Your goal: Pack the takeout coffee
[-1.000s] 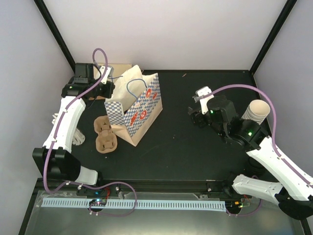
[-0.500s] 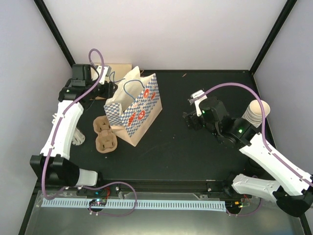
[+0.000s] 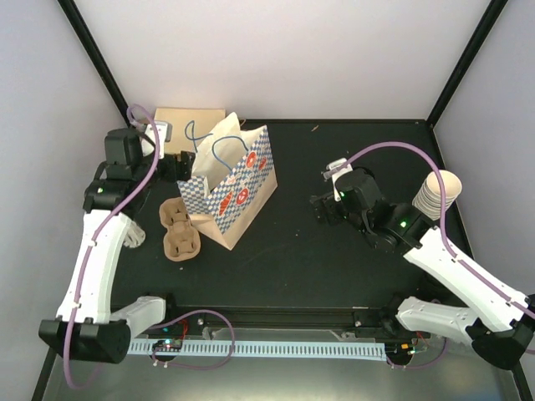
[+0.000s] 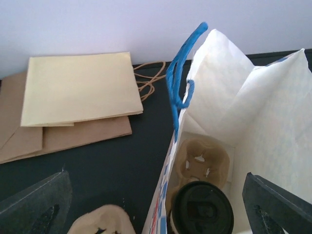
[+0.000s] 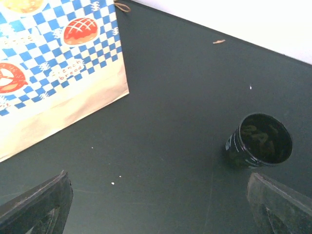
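The takeout coffee (image 4: 202,208) shows only in the left wrist view. Its black lid faces up as it stands in a brown cup carrier (image 4: 204,156) inside the open blue-checked paper bag (image 3: 232,190). My left gripper (image 3: 178,164) hovers just left of the bag's mouth. It is open, with its fingers (image 4: 36,204) wide apart and nothing between them. My right gripper (image 3: 324,207) hangs open over the bare black table, right of the bag, holding nothing.
A second brown carrier (image 3: 178,230) lies on the table left of the bag. Flat paper bags (image 4: 78,87) lie at the back left. A stack of cream cups (image 3: 439,192) stands at the right edge. A small black container (image 5: 261,141) sits below the right gripper.
My left gripper has opened and drawn back to the left, away from the bag's top edge. My right gripper has moved slightly left.
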